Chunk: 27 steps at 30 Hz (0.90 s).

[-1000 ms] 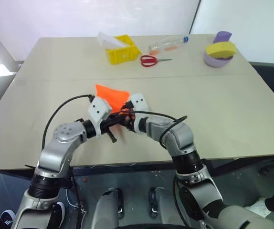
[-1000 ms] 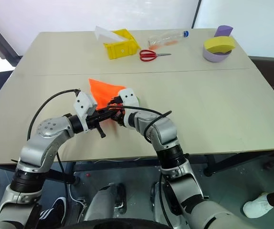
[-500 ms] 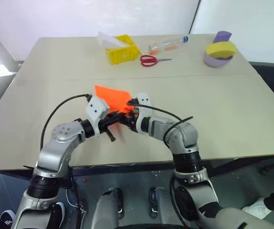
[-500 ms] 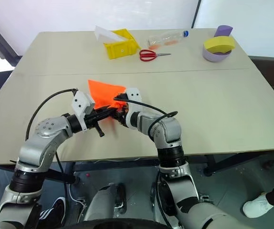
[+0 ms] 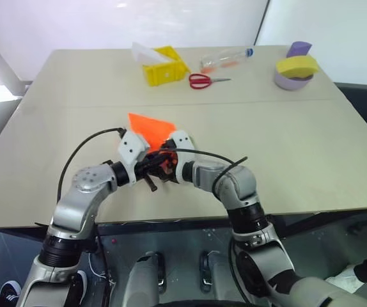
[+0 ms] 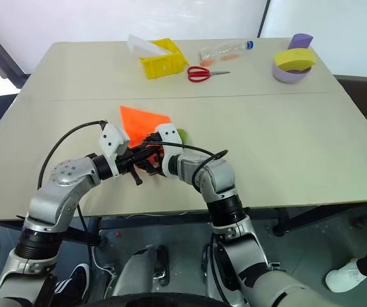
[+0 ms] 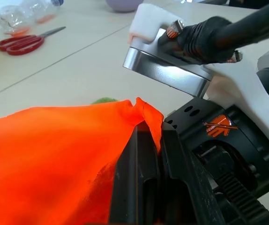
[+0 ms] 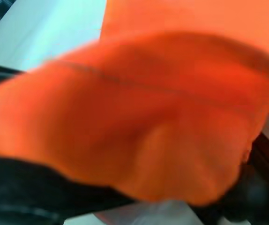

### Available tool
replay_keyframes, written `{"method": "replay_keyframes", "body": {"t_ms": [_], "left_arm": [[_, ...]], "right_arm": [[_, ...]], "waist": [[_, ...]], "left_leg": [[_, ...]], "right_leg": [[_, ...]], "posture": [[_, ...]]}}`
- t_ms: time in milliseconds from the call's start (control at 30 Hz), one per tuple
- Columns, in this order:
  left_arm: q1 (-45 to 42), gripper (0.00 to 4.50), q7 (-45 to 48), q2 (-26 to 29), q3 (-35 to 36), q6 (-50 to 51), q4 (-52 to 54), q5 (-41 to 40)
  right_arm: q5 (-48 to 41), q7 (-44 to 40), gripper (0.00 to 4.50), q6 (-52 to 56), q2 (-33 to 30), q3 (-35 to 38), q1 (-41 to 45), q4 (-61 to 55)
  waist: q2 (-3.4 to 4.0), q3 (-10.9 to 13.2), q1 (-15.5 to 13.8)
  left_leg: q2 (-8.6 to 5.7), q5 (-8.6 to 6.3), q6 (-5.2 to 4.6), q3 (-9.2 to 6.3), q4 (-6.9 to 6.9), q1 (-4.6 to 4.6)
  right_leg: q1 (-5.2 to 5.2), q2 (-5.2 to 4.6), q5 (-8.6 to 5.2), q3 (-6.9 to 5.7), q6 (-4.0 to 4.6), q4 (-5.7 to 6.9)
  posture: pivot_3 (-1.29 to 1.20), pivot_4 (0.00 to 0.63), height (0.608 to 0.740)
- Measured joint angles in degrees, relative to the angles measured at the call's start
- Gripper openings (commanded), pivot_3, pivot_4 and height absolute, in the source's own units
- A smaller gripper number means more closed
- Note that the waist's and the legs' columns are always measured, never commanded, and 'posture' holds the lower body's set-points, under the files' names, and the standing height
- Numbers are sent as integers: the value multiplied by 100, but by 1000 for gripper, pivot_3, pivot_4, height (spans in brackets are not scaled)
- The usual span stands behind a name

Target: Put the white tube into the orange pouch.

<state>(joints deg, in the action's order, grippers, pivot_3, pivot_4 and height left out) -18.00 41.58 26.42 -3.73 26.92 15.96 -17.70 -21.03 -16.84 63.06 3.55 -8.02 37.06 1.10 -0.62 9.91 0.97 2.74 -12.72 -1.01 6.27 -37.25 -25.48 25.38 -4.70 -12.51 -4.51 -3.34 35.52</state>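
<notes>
From the head, the table (image 5: pixel 286 147) carries a row of bystanders along its far edge: a yellow box (image 5: pixel 162 69) at about 12 o'clock with a white sheet (image 5: pixel 144 52) sticking out of it, red-handled scissors (image 5: pixel 204 80) just beside it, a clear plastic bottle (image 5: pixel 225 59) at 1 o'clock, and a purple roll topped with a yellow sponge (image 5: pixel 296 70) at 2 o'clock. All of these lie well apart from the work. Over the middle of the table, the orange pouch (image 5: pixel 149 126) is held up in the left gripper, its near end gathered between the two arms. The left gripper (image 5: pixel 151 165) and the right gripper (image 6: pixel 150 160) crowd together at that near end, and their white housings and black cables hide the pouch's mouth. A green ring (image 6: pixel 181 135) peeks out just beside the right wrist.

In the left wrist view, the left gripper (image 7: pixel 149 154) has its black fingers pressed tight on a fold of the orange pouch (image 7: pixel 55 150): bright, smooth fabric, creased to a peak at the fingers. The right arm's housing sits close at 2 o'clock, blocking the table behind it. Scissors (image 7: pixel 24 42) lie far off at 11 o'clock.

In the right wrist view, the orange pouch (image 8: pixel 162 117) bulges close to the lens, a stitched seam running across it. The right gripper's fingers are apart, and the white tube cannot be made out.
</notes>
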Motion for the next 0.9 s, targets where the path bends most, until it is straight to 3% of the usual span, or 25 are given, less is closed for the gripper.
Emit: {"method": "replay_keyframes", "body": {"t_ms": [400,900], "left_arm": [[154,0,109,169,-39,-145,-263,203],[360,0,317,474,-7,-380,-434,267]], "right_arm": [[-638,-978,4429,703,-1283,-283,-184,-1716],[-1072,-2512,4429,-8,-3015,-479,-596,-2354]], "waist": [[1,0,-7],[0,1,-24]], "left_leg": [[3,-1,2,-1,8,-1],[-1,-2,3,-1,12,-6]], "right_leg": [[4,-1,-1,0,2,-10],[2,-18,-2,-4,3,-29]], "posture": [[0,150,740],[0,150,740]]}}
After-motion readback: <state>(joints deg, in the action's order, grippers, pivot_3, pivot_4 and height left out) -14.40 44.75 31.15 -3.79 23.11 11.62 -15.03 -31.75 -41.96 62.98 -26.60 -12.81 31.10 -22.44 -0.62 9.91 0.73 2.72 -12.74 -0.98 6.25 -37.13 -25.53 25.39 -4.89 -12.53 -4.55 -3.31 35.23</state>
